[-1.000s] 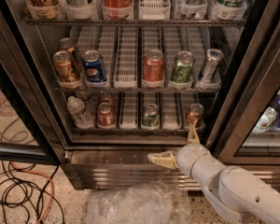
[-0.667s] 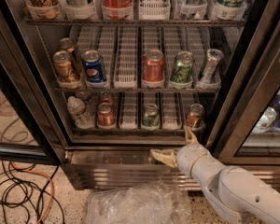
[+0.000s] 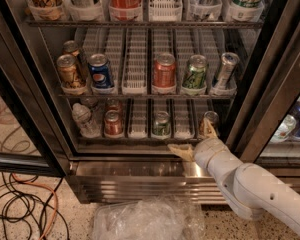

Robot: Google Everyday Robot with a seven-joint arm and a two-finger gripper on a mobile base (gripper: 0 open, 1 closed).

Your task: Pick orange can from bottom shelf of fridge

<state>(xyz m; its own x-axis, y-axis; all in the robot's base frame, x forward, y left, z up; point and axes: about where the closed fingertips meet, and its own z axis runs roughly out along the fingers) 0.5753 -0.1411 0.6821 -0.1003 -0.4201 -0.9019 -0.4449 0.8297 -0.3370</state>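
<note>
Coppery orange can (image 3: pixel 210 117) sits at one o'clock from my gripper (image 3: pixel 189 136), fingers spread wide, holding nothing, before the bottom shelf (image 3: pixel 139 125).

The tool (image 3: pixel 190 135) sits at the tip of the arm, just in front of the bottom shelf's (image 3: pixel 140 140) front edge. Its two pale tan fingers (image 3: pixel 180 150) are flat and tapering, and they are spread wide apart. Directly behind the tool is a rounded wrist (image 3: pixel 210 155) of smooth, glossy white plastic. Further back from the tool, past a seam, the arm (image 3: pixel 262 196) swells into a thick white cylindrical link with a row of small dark dots along its side.
</note>
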